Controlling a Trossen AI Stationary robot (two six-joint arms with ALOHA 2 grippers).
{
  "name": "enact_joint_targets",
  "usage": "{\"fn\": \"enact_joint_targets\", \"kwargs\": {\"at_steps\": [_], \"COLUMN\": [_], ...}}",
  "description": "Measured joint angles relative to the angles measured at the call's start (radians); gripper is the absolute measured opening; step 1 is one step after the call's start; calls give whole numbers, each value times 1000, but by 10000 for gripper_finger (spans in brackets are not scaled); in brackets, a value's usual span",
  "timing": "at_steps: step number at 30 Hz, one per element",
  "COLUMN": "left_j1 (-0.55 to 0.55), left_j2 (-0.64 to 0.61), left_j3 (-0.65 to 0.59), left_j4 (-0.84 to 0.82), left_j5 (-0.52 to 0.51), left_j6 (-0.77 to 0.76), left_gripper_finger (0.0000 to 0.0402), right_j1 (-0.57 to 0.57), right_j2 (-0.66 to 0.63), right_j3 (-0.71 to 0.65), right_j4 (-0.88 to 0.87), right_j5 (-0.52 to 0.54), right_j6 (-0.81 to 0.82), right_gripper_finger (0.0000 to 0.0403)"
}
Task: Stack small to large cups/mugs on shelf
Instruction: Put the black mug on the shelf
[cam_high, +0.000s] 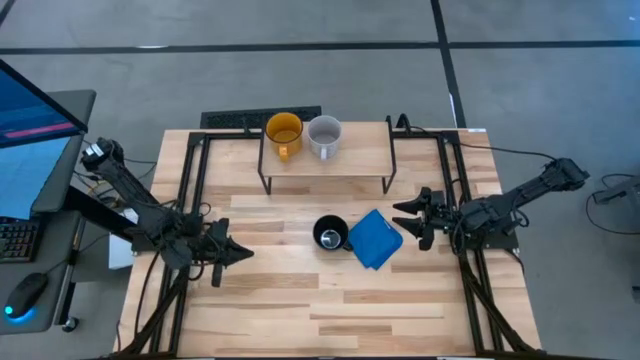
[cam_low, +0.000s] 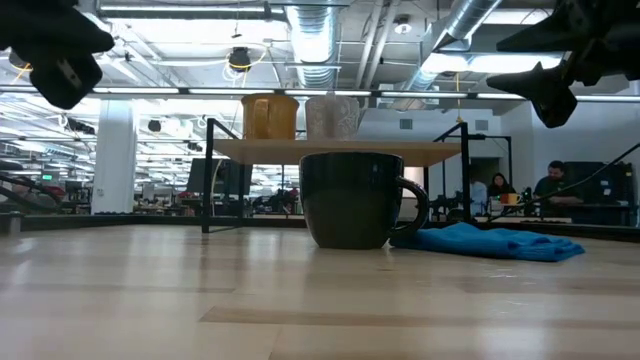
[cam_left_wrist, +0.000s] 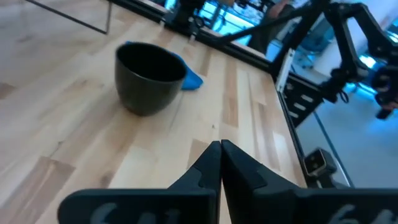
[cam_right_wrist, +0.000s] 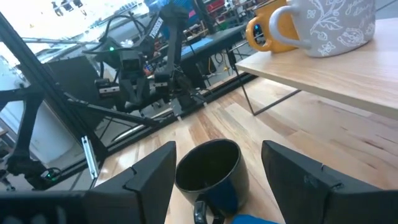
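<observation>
While the yellow-orange ceramic mug (cam_high: 283, 134) and the light grey mug with a floral pattern (cam_high: 324, 136) stand side by side, close together, on the light wood top board of the small black-legged shelf (cam_high: 327, 170), the black glossy mug (cam_high: 331, 234) stands alone on the wooden desk (cam_high: 300, 300) in front of the shelf. It is upright, its opening faces up, and its handle points toward the crumpled blue cloth (cam_high: 376, 239), which lies just beside it and seems to touch it. The left gripper (cam_high: 236, 254) hangs above the desk on the left side, well apart from the black mug, and its jaws are clenched together with nothing between them; in the left wrist view the two dark fingers (cam_left_wrist: 211, 168) press against each other. The right gripper (cam_high: 409, 220) hovers at the right of the blue cloth, near the black mug, with its jaws released and spread wide, holding nothing. In the right wrist view the black mug shows between the two spread fingers (cam_right_wrist: 152, 174). Far behind the desk, in the low view, seated people (cam_low: 553, 187) are visible in the room.
</observation>
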Motion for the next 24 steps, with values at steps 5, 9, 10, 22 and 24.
{"fn": "enact_joint_targets", "kwargs": {"at_steps": [5,9,10,22,24], "left_j1": [42,83,93,139,142], "left_j2": [-43,-57,-56,-51,-54], "left_j3": [-32,-49,-49,-49,-49], "left_j4": [19,79,85,30,30], "left_j5": [103,158,160,-27,-5], "left_j6": [46,132,152,146,168], "left_gripper_finger": [0,0,0,0,0], "right_j1": [0,0,0,0,0], "right_j2": [0,0,0,0,0], "right_j3": [0,0,0,0,0], "right_j4": [0,0,0,-1,-1], "right_j5": [0,0,0,0,0], "right_j6": [-5,-7,-8,-10,-10], "right_gripper_finger": [260,260,260,260,260]}}
